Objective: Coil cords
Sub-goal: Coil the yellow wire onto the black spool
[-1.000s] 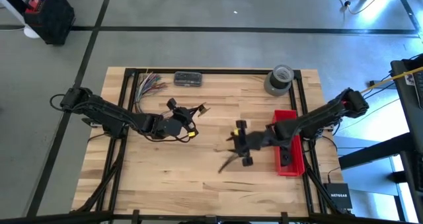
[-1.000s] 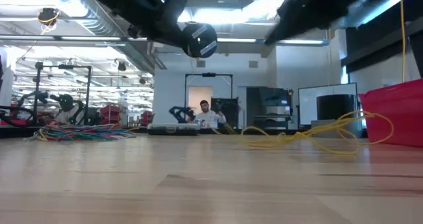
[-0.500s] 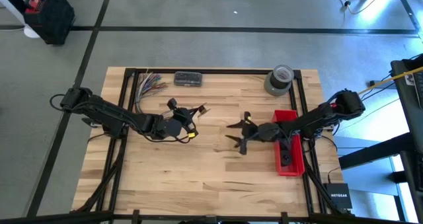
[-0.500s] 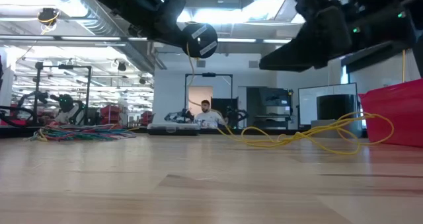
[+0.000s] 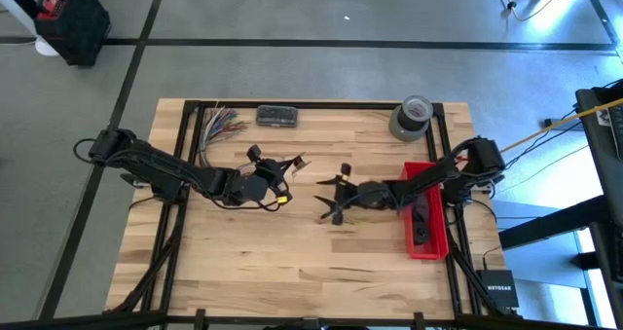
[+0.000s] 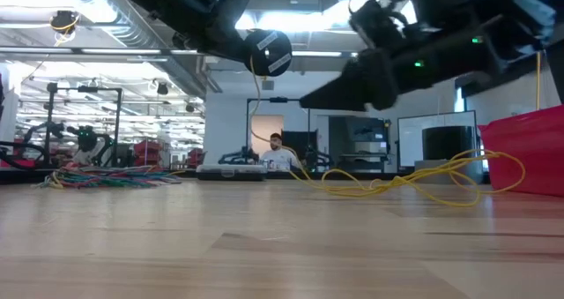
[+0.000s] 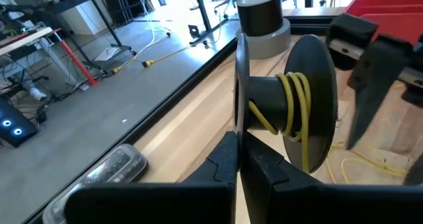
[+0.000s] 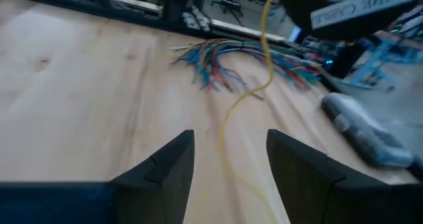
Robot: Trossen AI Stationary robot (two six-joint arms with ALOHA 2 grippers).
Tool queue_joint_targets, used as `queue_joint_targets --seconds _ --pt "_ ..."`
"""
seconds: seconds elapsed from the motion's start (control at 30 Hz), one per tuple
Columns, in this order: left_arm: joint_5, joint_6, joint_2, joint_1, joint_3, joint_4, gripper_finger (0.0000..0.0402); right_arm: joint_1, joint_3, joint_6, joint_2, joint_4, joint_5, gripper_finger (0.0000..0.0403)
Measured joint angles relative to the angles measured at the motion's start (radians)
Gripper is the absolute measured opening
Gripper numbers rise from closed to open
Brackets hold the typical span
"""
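You are in the middle of the winding step. The left claw (image 5: 275,170), left of centre in the high view, is pressed together on the rim of a black plastic spool (image 7: 291,112), and a few turns of the thin yellow cord (image 7: 295,95) already sit on the spool's hub. The rest of this cord hangs down from the spool and lies loose on the pale wooden desk (image 5: 253,252); in the low view its slack loops (image 6: 414,186) rest right of centre, just beside the red plastic bin (image 6: 527,149).

The right claw (image 5: 333,195) hovers near the middle of the high view with its dark fingers (image 8: 168,163) spread wide and nothing between them. In its wrist view the cord (image 8: 232,115) runs down the middle of the frame, straight ahead of the gap. The bundle of multicoloured wires (image 8: 228,60) lies beyond, in the upper part of that frame; it is not part of your job.

The next move, I think, asks you to bring the right claw down over the free strand and pinch it, then guide it around the hub while the left arm keeps the spool steady. The strand is very thin and limp, so probably it will slip if you close too high above the desk.
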Motion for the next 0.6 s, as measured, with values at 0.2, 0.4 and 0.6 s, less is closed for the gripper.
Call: queue_joint_targets --seconds 0.2,0.4,0.6 --pt "0.0 0.001 0.0 -0.005 0.0 0.003 0.0 -0.059 0.101 -0.043 0.06 0.001 -0.029 0.0195" --pt "0.0 0.005 0.0 -0.011 0.0 0.024 0.0 -0.122 0.192 -0.045 0.143 -0.001 -0.122 0.0173" --pt "0.001 0.048 0.0 -0.013 0.0 0.056 0.0 -0.129 0.251 -0.076 0.176 -0.019 -0.158 0.0121"
